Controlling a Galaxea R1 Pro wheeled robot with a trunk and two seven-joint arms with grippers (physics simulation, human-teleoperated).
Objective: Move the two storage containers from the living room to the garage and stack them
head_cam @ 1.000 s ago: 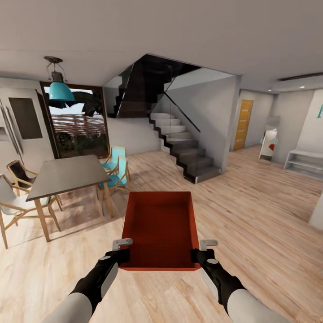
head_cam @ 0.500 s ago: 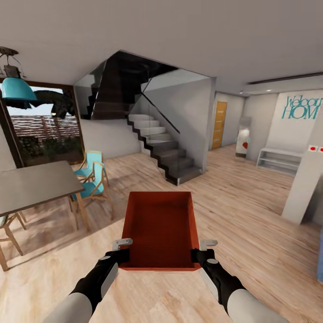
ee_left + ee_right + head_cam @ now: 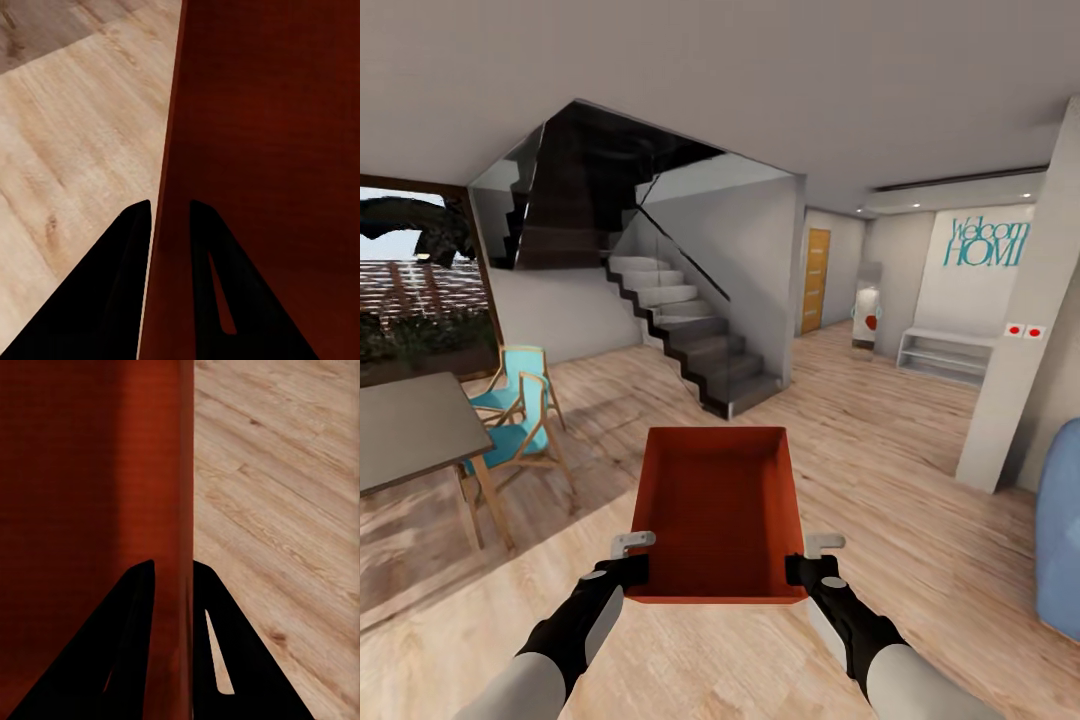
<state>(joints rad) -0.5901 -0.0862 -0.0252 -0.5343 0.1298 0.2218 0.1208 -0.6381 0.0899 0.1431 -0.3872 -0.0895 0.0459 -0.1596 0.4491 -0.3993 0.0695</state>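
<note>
The view has swung rightward: staircase (image 3: 690,330) and dining table (image 3: 410,430) sit further left, a blue sofa (image 3: 1060,520) edge appears. The storage container (image 3: 718,510) hangs level above the plank floor (image 3: 920,480), left gripper (image 3: 628,560) and right gripper (image 3: 810,560) jaws pinched on its side walls.
</note>
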